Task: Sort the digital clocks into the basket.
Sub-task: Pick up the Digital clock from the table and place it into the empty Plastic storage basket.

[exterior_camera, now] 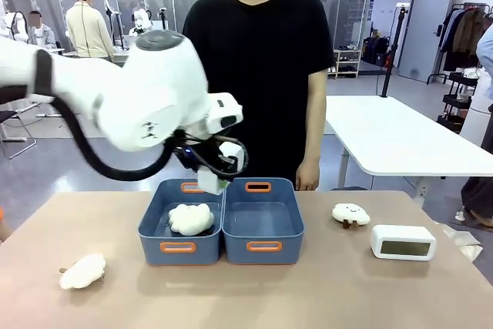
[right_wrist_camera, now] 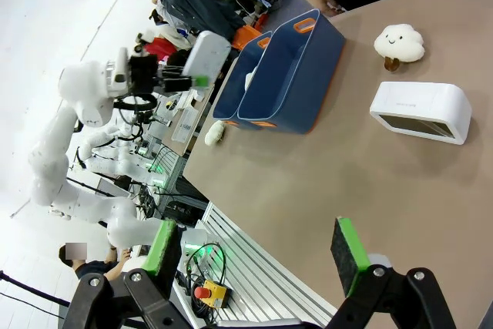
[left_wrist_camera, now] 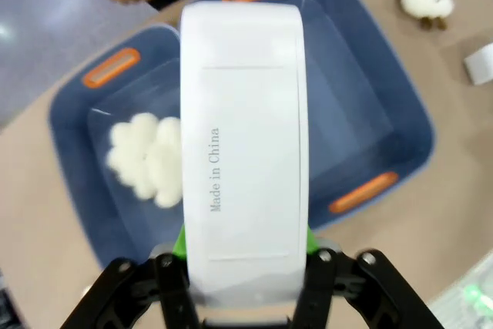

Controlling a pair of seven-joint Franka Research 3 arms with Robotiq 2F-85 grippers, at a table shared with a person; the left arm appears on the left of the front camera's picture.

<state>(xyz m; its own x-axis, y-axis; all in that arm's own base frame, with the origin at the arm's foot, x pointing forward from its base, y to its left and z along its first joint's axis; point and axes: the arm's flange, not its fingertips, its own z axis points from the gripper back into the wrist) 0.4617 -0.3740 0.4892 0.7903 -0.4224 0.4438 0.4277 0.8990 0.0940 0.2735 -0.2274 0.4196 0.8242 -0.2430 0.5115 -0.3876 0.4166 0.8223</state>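
Note:
My left gripper (exterior_camera: 211, 178) is shut on a white digital clock (left_wrist_camera: 243, 152), whose plain back reads "Made in China". The clock hangs above the far end of the wall shared by two blue baskets. The left basket (exterior_camera: 153, 225) holds a fluffy white cloud toy (exterior_camera: 191, 219); the right basket (exterior_camera: 262, 221) holds nothing. A second digital clock (exterior_camera: 403, 242) lies on the table to the right, its dark display facing the robot. In the right wrist view my right gripper (right_wrist_camera: 254, 256) is open above bare table, well short of that clock (right_wrist_camera: 420, 111).
A cloud toy (exterior_camera: 350, 214) lies between the right basket and the second clock. Another cloud toy (exterior_camera: 82, 271) lies at the near left. A person in black (exterior_camera: 258, 59) stands behind the baskets, one hand (exterior_camera: 307, 179) hanging at the table's far edge.

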